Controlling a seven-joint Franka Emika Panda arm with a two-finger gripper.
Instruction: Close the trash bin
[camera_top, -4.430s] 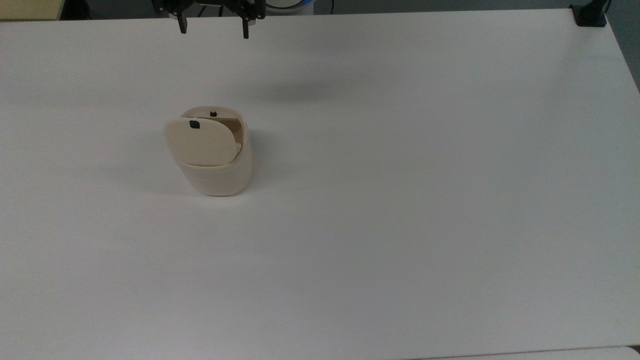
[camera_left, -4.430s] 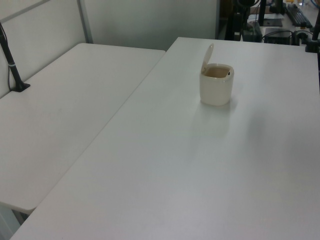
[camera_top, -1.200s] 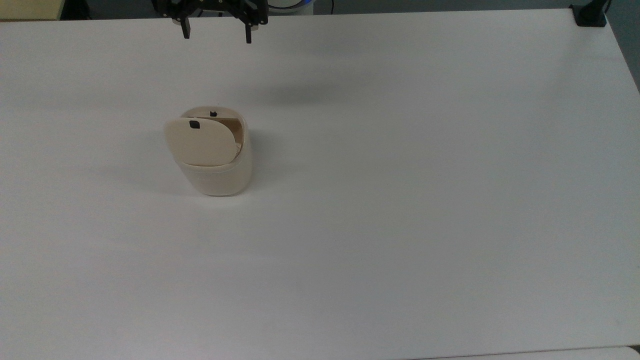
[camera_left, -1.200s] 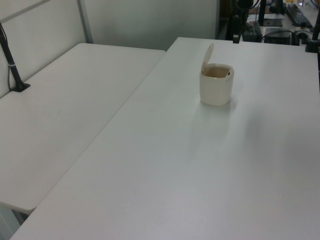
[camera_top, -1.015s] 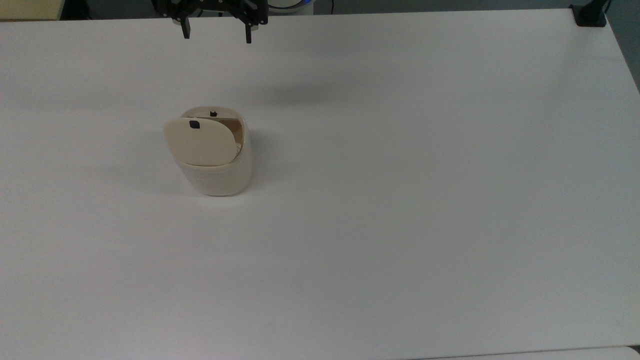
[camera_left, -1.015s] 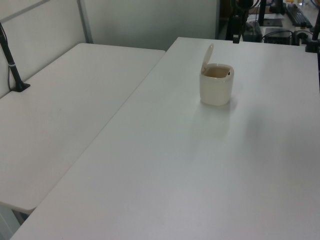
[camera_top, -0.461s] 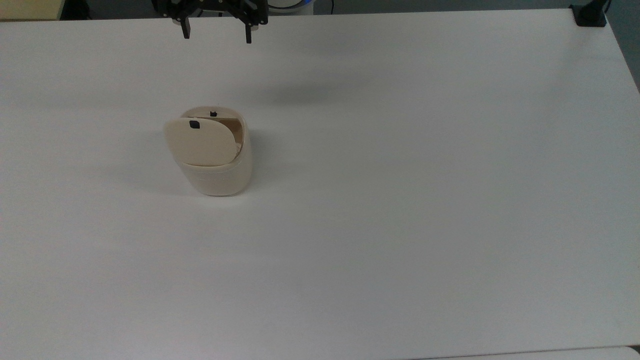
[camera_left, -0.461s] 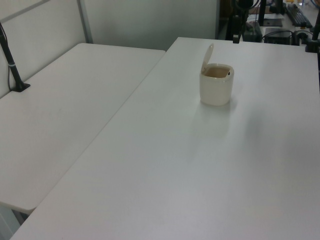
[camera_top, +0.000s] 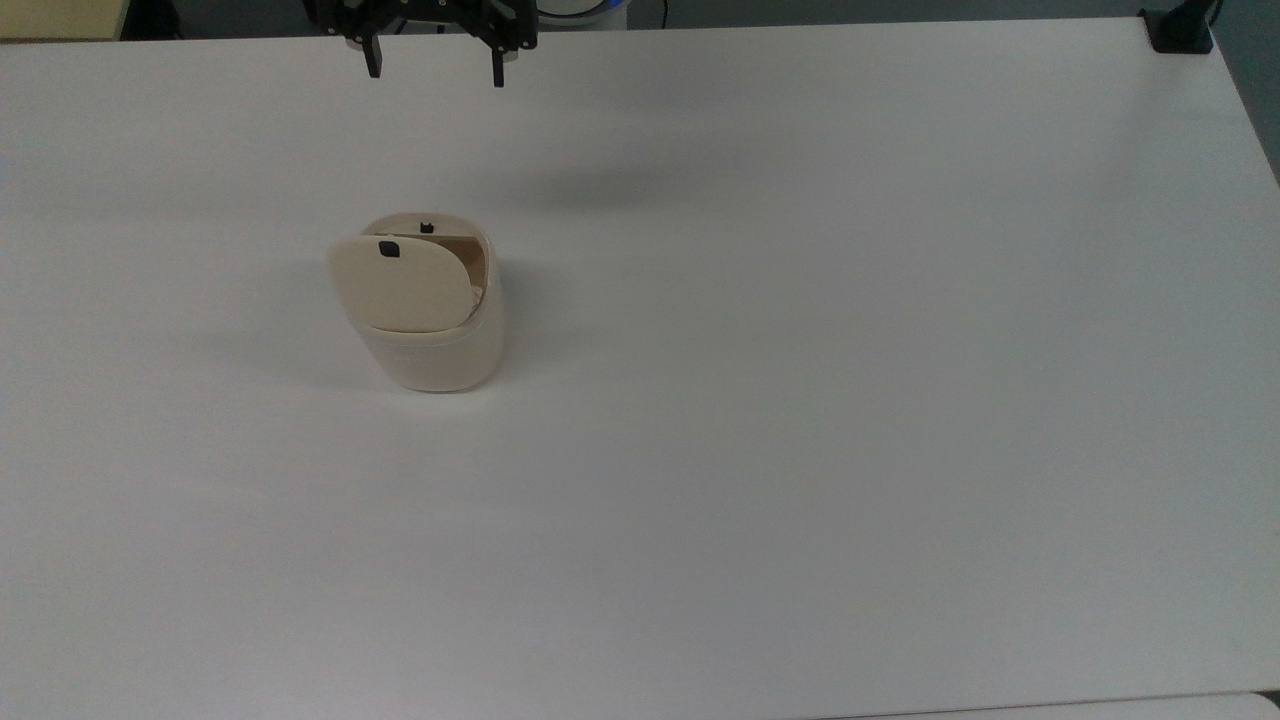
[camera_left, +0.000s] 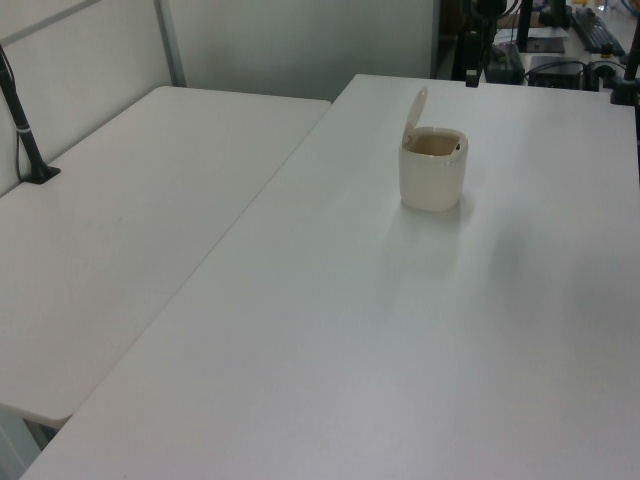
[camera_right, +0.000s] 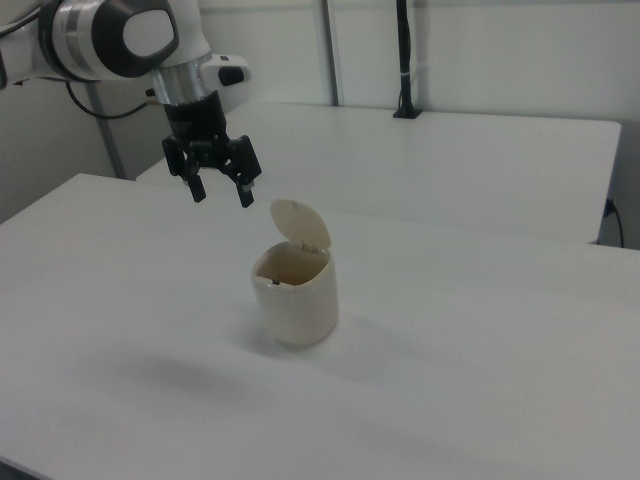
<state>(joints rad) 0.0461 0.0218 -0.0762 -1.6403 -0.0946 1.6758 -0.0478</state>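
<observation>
The cream-beige trash bin (camera_top: 440, 350) (camera_left: 433, 178) (camera_right: 297, 303) stands on the white table (camera_top: 800, 400). Its flat lid (camera_top: 400, 285) (camera_left: 413, 113) (camera_right: 300, 226) stands raised on its hinge, showing a small black mark near one edge, and the brown inside of the bin is exposed. My gripper (camera_top: 435, 70) (camera_right: 221, 193) hangs open in the air, with nothing between its black fingers. It sits near the table's far edge in the top view, and up and to the left of the lid in the right view.
A second white table (camera_left: 120, 220) (camera_right: 450, 160) adjoins this one. Black posts are clamped at table edges (camera_top: 1180, 28) (camera_left: 25, 130) (camera_right: 404, 60). Desks with equipment (camera_left: 560, 40) stand beyond the table's far end in the left view.
Since 4.4 s ago the gripper's fingers shifted slightly and still stand just as wide apart in the top view. Over the last second nothing has visibly moved; the lid stays up.
</observation>
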